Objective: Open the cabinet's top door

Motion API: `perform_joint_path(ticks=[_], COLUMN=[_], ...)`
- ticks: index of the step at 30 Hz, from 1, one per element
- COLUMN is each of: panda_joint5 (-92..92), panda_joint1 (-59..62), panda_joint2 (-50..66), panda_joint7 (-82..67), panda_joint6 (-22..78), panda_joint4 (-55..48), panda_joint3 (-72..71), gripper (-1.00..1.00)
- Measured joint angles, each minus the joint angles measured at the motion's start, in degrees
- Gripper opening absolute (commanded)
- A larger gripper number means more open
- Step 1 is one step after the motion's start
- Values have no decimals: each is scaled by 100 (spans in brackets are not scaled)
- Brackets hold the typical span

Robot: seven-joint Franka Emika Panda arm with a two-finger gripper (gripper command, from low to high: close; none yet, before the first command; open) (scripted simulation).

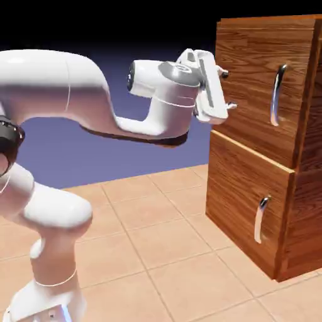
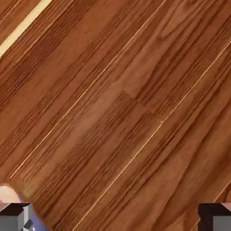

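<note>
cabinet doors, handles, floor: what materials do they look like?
Top door: reddish-brown wood, light sheen, grain and plank seams visible. Its handle: looks like polished metal, silver with bright highlights. Floor: seemingly matte tan tile with thin grout lines. All rendered, so appearances only.

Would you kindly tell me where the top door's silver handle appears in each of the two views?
Exterior view: the top door's handle stands upright at the upper right, on the top door, right of the open gripper.
Hand view: only its end shows, at the lower left corner beside the left finger; wood grain fills most of the picture.
Shared landmark: the cabinet's reddish-brown wood.
</note>
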State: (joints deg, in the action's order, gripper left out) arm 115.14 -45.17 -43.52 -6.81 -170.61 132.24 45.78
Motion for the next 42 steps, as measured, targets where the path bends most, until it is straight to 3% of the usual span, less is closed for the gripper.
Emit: perform_joint_path(ticks=[14, 21, 22, 32, 42], panda_joint5=[3488, 3753, 3763, 4862, 5087], panda_joint1=[-1348, -2452, -2572, -1766, 247], panda_joint2=[-329, -69, -37, 809, 1474], panda_joint7=[-1493, -1542, -1539, 457, 1829], panda_joint6=[103, 162, 169, -9, 115], panda_joint4=[-871, -1648, -1732, -1739, -1219], panda_joint3=[1387, 2199, 2285, 1730, 76], gripper=[0, 0, -100, -100, -100])
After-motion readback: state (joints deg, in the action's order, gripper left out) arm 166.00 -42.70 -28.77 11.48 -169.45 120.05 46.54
